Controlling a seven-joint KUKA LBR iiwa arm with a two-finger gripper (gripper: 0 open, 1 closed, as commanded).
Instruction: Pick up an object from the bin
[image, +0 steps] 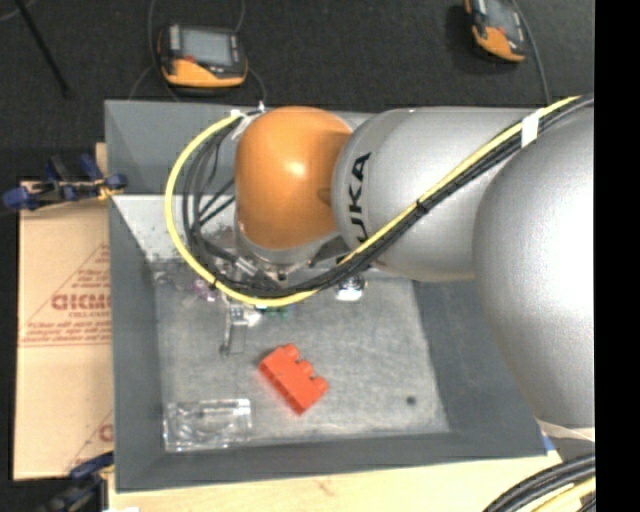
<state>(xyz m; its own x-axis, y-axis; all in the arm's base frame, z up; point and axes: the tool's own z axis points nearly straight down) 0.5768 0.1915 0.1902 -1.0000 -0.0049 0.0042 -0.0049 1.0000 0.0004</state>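
Note:
My gripper reaches down from under the orange wrist cover to the bin floor, left of the middle. An orange-red toy brick lies on the floor just right of it and a little nearer the front, apart from it. A clear plastic box lies flat in the front left corner, below the gripper. Nothing shows in the gripper's grasp.
Small bits peek out from under the wrist: something purple at the left, something green in the middle, and a white piece at the right. The arm covers the back and right of the bin.

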